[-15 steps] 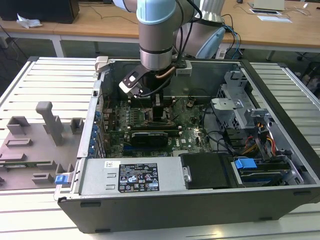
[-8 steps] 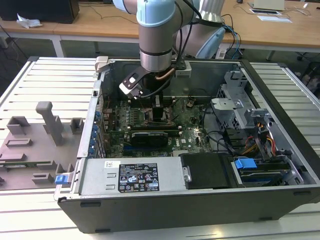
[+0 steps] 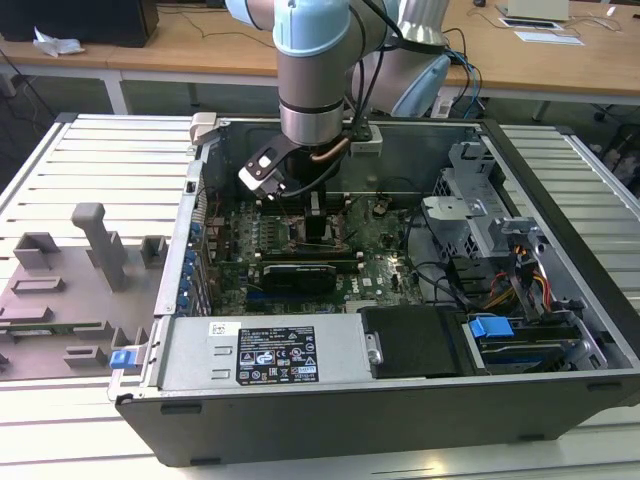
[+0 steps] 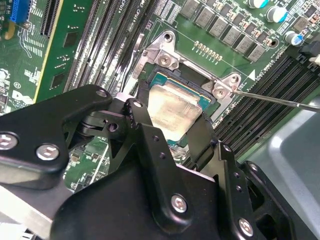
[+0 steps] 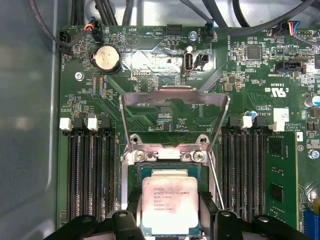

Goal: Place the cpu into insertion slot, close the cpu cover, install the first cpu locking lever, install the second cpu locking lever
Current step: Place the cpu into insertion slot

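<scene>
My claw (image 4: 170, 119) is open around the cpu (image 4: 172, 102): in both wrist views my black fingers (image 4: 138, 120) stand beside two opposite edges of the chip, its pale metal top lying flat and face up between them. The cpu sits within the insertion slot (image 5: 127, 170), with a strip of its green edge showing against the dark socket wall and the grey metal rim framing it. Just past the slot, the cpu cover (image 5: 175, 96) stands swung up and open on its hinge, with the motherboard (image 5: 165, 120) visible through its large window. A thin wire locking lever (image 4: 277, 100) runs out from a corner of the rim, unlatched and raised off the board. Rows of black memory slots (image 5: 92, 170) flank the socket on both sides. Farther along the board is a round coin battery (image 5: 106, 57), with dark cables (image 5: 80, 20) plugged in near the board's edge. In the exterior view my arm (image 3: 315, 90) reaches down into an open computer case (image 3: 330, 420) lying on its side on a slatted metal table (image 3: 80, 160). The labelled power supply (image 3: 265, 355) is along the near wall of the case, and grey fixture blocks (image 3: 90, 250) rest on the table at the exterior view's left. Wooden desks (image 3: 560, 70) stand beyond.
</scene>
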### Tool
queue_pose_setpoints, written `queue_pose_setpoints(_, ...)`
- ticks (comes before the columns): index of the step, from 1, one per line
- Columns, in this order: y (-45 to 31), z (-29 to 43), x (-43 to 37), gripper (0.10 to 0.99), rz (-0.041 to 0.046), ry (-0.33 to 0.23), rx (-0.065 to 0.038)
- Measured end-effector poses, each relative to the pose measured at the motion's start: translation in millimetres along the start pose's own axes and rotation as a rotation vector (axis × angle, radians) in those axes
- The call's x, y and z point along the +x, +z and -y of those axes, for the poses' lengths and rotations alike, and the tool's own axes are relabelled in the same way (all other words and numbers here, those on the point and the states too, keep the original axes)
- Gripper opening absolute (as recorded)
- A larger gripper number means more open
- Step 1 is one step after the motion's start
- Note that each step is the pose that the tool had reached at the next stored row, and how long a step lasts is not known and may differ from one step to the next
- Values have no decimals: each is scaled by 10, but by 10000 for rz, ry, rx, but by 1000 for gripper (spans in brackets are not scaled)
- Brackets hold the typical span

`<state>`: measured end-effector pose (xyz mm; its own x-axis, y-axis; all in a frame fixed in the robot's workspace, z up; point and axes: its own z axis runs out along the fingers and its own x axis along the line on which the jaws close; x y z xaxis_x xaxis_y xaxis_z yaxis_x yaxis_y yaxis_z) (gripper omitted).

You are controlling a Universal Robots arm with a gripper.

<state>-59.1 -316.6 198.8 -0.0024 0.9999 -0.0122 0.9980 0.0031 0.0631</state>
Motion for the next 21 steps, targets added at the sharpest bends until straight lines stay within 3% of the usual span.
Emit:
queue_pose_setpoints(3, 1, -1, 0, 553, 0, -1, 0)
queue_pose_setpoints(4, 1, -2, 0, 620, 0, -1, 0)
queue_pose_setpoints(8, -9, -3, 0, 620, -2, -1, -1)
queue_pose_setpoints(12, -186, -15, 4, 620, 4, -2, 0)
queue_pose_setpoints(13, -227, -17, 5, 537, 5, -3, -1)
queue_pose_setpoints(14, -262, -19, 5, 537, 5, -2, -1)
queue_pose_setpoints(17, -434, -30, 5, 353, 5, -1, -1)
queue_pose_setpoints(18, -472, -32, 6, 235, 5, -1, 0)
queue_pose_setpoints(20, -562, -38, 9, 114, 10, 0, 0)
queue_pose_setpoints(21, -583, -39, 9, 106, 13, -2, 0)
